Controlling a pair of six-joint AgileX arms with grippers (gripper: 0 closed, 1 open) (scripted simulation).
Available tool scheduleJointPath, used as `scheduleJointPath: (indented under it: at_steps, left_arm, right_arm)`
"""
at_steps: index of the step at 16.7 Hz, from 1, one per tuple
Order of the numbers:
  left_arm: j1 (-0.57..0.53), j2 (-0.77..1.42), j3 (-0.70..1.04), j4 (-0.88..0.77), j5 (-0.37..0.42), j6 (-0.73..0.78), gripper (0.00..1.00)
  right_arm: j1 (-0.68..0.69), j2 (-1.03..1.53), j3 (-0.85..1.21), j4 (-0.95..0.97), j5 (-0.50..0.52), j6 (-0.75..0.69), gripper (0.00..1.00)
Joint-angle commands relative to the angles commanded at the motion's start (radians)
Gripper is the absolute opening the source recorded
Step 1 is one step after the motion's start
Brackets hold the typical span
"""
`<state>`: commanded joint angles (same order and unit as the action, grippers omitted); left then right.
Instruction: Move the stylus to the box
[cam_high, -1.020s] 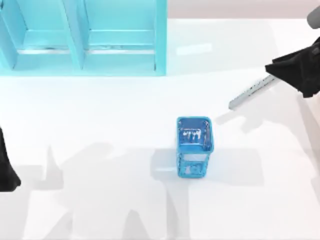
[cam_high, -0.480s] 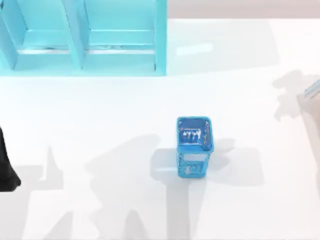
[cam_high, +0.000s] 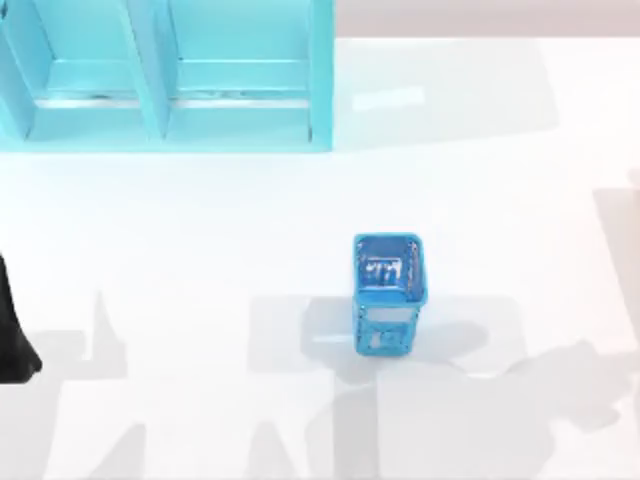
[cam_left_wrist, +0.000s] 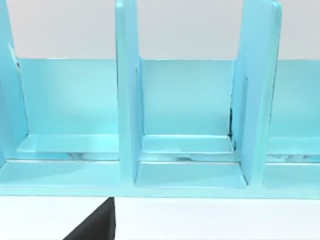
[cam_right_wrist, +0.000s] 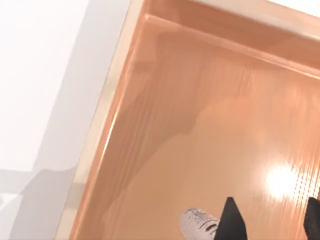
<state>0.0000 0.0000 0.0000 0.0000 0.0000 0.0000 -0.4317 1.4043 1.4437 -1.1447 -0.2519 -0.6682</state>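
In the right wrist view I look down into the box (cam_right_wrist: 107, 110), a shallow orange-brown tray with a pale rim. My right gripper (cam_right_wrist: 272, 222) hangs above its floor. The stylus (cam_right_wrist: 197, 224) shows as a silver-grey barrel end poking out past one black finger (cam_right_wrist: 232, 220) and running behind it, lying on the floor. The gripper is open and has let go of the stylus, whose black cap end is hidden. My left gripper (cam_high: 12, 345) is parked at the table's left edge.
A blue cup (cam_high: 388, 293) stands near the middle of the white table. A teal shelf (cam_high: 165, 75) with upright dividers fills the back left, and the left wrist view faces it (cam_left_wrist: 127, 100). Arm shadows lie along the table's front.
My right arm has carried the stylus rightwards out of the top view. Its shadow has shifted to the table's front right. The cup and the left arm have not moved.
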Motion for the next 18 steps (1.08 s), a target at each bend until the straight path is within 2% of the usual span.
scheduleJointPath:
  at_steps: [7, 13, 18]
  left_arm:
    - [0.0, 0.0, 0.0, 0.0, 0.0, 0.0, 1.0]
    - [0.0, 0.0, 0.0, 0.0, 0.0, 0.0, 1.0]
    - [0.0, 0.0, 0.0, 0.0, 0.0, 0.0, 1.0]
  right_arm:
    - [-0.006, 0.004, -0.017, 0.011, 0.01, 0.005, 0.0]
    - [0.018, 0.006, -0.214, 0.224, 0.021, 0.024, 0.0]
    - [0.023, 0.008, -0.244, 0.254, 0.023, 0.026, 0.0]
